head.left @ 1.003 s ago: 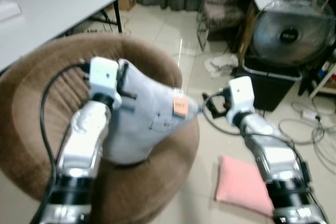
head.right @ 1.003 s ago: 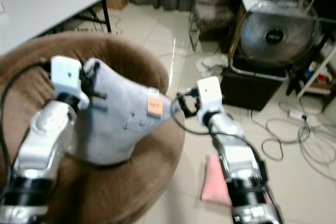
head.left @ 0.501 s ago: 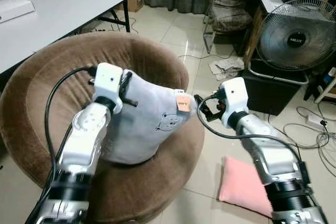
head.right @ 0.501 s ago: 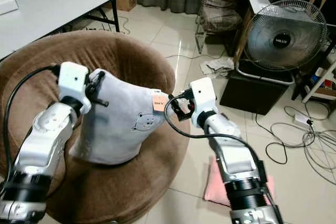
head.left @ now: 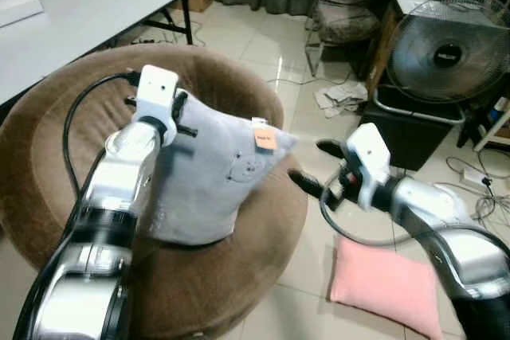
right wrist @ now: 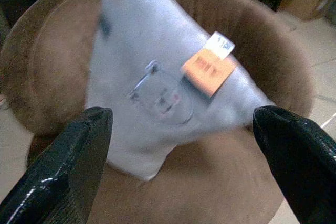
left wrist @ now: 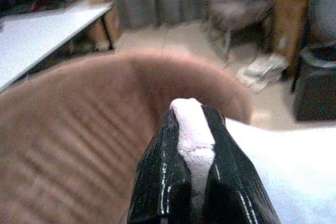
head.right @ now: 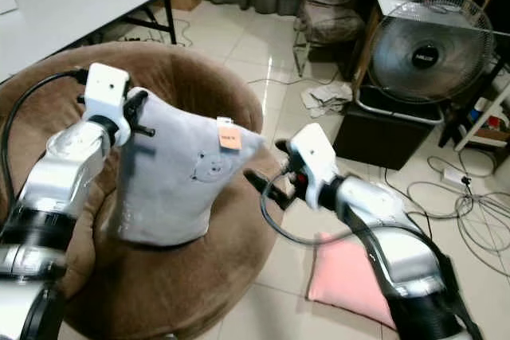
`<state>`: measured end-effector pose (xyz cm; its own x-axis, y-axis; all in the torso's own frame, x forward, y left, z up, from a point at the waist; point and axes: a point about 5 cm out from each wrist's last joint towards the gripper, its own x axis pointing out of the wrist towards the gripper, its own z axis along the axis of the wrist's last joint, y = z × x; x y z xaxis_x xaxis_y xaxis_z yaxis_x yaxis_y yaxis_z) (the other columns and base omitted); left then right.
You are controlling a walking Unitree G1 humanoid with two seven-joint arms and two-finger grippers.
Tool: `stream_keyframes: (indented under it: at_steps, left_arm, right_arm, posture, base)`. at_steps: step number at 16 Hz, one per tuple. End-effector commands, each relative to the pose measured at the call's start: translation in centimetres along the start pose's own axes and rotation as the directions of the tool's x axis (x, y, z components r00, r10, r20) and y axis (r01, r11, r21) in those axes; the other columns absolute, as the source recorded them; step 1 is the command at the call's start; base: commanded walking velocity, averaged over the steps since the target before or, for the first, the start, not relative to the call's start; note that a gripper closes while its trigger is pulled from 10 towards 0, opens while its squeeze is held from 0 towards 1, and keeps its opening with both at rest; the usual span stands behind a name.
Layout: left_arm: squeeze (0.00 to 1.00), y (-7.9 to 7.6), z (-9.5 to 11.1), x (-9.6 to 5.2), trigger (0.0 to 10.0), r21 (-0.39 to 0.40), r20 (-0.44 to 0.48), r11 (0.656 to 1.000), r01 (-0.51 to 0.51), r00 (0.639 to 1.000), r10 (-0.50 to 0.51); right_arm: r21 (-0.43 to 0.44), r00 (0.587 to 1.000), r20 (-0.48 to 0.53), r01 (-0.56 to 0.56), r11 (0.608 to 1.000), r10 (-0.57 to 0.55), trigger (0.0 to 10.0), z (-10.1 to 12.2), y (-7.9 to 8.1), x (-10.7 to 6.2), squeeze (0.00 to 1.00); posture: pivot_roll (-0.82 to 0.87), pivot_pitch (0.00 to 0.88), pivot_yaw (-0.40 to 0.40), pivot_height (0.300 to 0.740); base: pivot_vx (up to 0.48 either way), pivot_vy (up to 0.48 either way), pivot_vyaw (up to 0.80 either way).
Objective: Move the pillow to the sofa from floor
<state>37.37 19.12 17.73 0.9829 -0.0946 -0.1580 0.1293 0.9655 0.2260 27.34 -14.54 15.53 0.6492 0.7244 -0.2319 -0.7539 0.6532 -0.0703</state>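
A white table (head.left: 88, 5) stands at the upper left. A fan (head.left: 446, 45) is at the upper right, above a black bin (head.left: 410, 129). Cables (head.left: 470, 185) lie on the tiled floor (head.left: 271, 53) at the right edge.

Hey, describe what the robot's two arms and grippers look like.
Both arms are shiny silver metal with dark bands near the base. Each wrist carries a white boxy block with a looping black cable. The left gripper and right gripper each have two long black fingers.
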Motion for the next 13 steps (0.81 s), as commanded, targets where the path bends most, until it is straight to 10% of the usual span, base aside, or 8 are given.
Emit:
stream_keyframes:
  at_steps: [1, 5, 6, 13]
  left_arm:
    - [0.00, 0.8, -0.5, 0.7, 10.0, 0.016, -0.034, 0.998, -0.052, 0.998, 0.053]
    - [0.00, 2.3, -2.8, 1.8, 10.0, 0.138, -0.156, 0.981, -0.139, 0.975, 0.161]
    - [1.00, 2.7, -2.9, 1.8, 10.0, 0.171, -0.165, 0.973, -0.155, 0.969, 0.184]
    - [1.00, 5.4, -1.0, 1.9, 10.0, 0.282, -0.065, 0.897, -0.341, 0.926, 0.373]
  right_arm:
    - [-0.004, 1.000, -0.008, -0.026, 1.000, 0.026, 10.0, 0.2, 0.4, -0.5, 0.00]
    - [-0.033, 0.992, -0.111, -0.068, 0.997, 0.064, 10.0, -0.9, 2.2, -0.8, 0.00]
    - [-0.048, 0.990, -0.130, -0.064, 0.997, 0.058, 10.0, -1.1, 2.4, -0.7, 0.00]
    - [-0.051, 0.983, -0.154, 0.093, 0.994, -0.100, 10.0, -1.4, 2.1, 0.0, 0.00]
  posture:
    - [-0.01, 0.000, -0.042, 0.740]
    - [-0.05, 0.013, -0.045, 0.740]
    - [-0.06, 0.022, -0.047, 0.740]
    - [-0.08, 0.030, -0.044, 0.740]
  base:
    - [0.000, 0.000, 0.00]
    - [0.000, 0.000, 0.00]
    - [0.000, 0.000, 0.00]
    - [0.000, 0.000, 0.00]
